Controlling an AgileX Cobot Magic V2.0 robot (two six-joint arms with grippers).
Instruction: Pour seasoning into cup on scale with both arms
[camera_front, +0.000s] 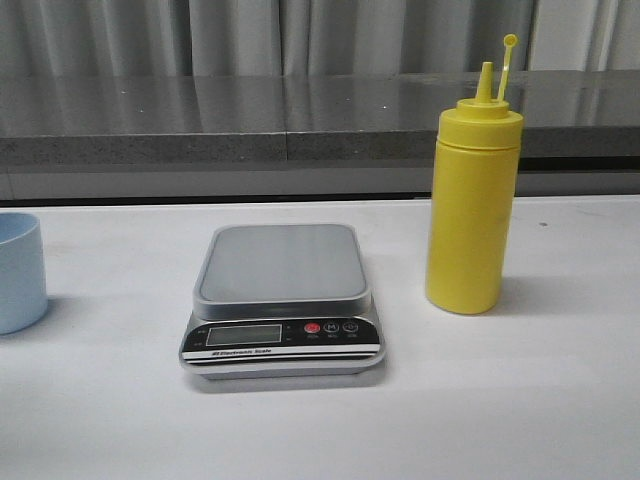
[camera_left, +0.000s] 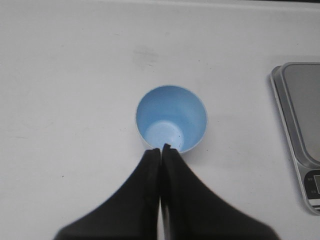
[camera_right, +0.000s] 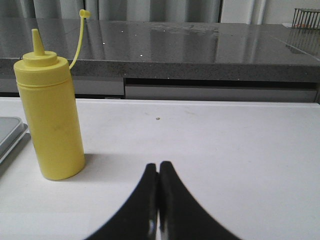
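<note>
Neither gripper shows in the front view: the scale (camera_front: 283, 300) sits mid-table, platform bare, with the cup (camera_front: 20, 272) well apart at its left and the seasoning (camera_front: 471, 205) upright at its right. From the left wrist, the left gripper (camera_left: 161, 148) hangs pinched together over the cup's near rim. From the right wrist, the right gripper (camera_right: 158, 166) is likewise pressed together, empty, near the bottle.

Cup (camera_front: 20, 272) cut by front view's left edge; scale (camera_left: 300, 135) cropped in left wrist view.
</note>
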